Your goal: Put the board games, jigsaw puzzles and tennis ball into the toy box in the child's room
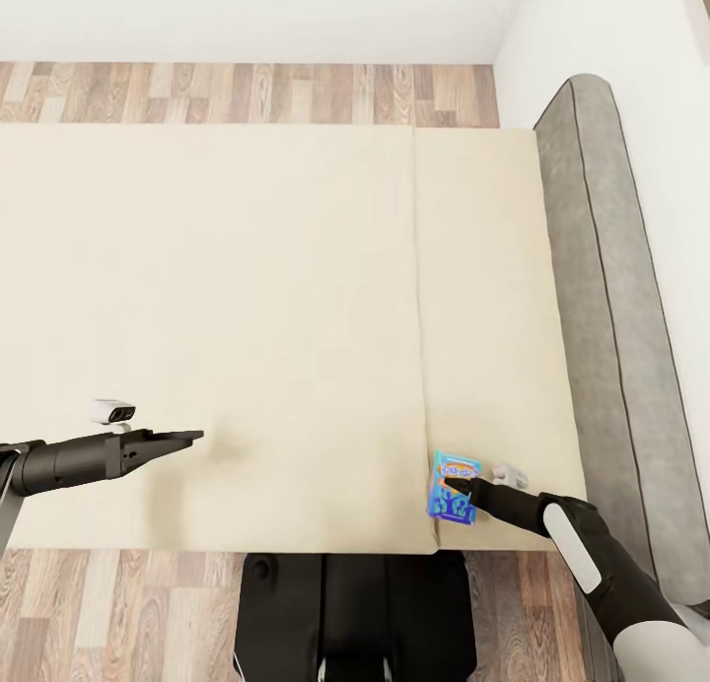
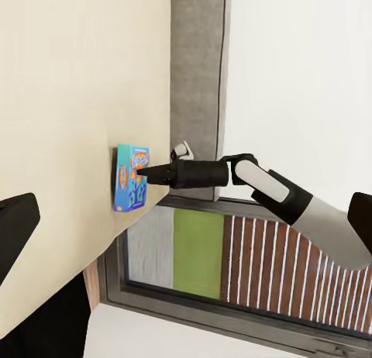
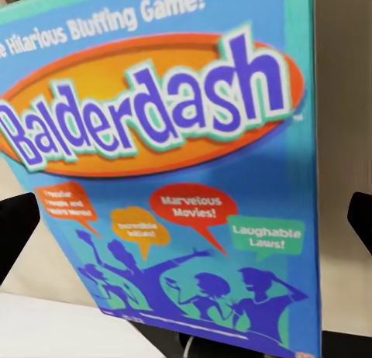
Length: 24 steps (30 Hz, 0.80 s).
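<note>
One board game (image 1: 454, 486) is observed on the bed (image 1: 247, 317); two grippers are counted, one on each arm. The board game is a small flat rectangular box, printed light blue with the title "Balderdash" in blue and white lettering on an orange oval, coloured speech bubbles below it and dark blue silhouetted figures along its lower part. It lies flat on the narrower mattress section, close to the near edge of the bed and just beside the seam between the two sections. The right gripper (image 1: 460, 487) is positioned directly at the box, its dark tapered tips over the box's surface; in the right wrist view the box (image 3: 163, 172) is seen between the two dark fingertips (image 3: 15, 226), which stand apart at either side, so the jaws are recorded as spread wide; contact with the box cannot be confirmed. The left gripper (image 1: 187, 436) is held over the wider mattress section, well apart from the box, with nothing between its fingers; its jaws are spread wide, as seen in the left wrist view. The mattress is plain beige and smooth, in two sections. A grey, fabric-textured headboard (image 1: 611, 317) with a rounded corner is noted beyond the right gripper, against a white wall. Wood-plank flooring (image 1: 247, 93) is visible beyond the bed.
</note>
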{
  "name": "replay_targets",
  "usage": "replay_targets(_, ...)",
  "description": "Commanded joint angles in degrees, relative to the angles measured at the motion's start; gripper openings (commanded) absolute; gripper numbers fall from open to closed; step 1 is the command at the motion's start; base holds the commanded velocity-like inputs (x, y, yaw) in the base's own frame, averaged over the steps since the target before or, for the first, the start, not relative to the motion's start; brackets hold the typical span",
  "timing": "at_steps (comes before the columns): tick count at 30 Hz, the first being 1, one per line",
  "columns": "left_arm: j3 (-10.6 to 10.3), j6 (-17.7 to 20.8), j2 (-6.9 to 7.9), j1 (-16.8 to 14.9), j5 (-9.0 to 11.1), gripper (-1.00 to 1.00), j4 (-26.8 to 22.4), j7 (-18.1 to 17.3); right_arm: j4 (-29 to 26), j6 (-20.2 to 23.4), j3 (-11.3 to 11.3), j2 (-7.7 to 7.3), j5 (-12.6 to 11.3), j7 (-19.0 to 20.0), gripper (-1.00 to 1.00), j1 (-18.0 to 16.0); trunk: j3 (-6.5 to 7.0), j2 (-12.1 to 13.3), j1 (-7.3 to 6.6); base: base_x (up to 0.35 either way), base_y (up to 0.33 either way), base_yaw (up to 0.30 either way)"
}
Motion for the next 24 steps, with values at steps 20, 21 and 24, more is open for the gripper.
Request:
replay_targets(20, -0.01, 0.61, 0.02, 0.00, -0.04, 1.00, -0.01, -0.23, -0.03, 0.28, -0.02, -0.02, -0.10, 0.08, 1.00, -0.01, -1.23, -0.09, 0.03, 0.000, 0.000, 0.000)
replay_targets(21, -0.01, 0.61, 0.02, 0.00, -0.04, 1.00, -0.01, -0.23, -0.03, 0.28, -0.02, -0.02, -0.09, 0.08, 1.00, -0.01, -1.23, -0.09, 0.03, 0.000, 0.000, 0.000)
replay_targets(24, -0.01, 0.61, 0.02, -0.01, -0.04, 1.00, -0.01, -0.23, -0.03, 0.28, -0.02, -0.02, -0.11, 0.08, 1.00, -0.01, -1.24, -0.09, 0.03, 0.000, 0.000, 0.000)
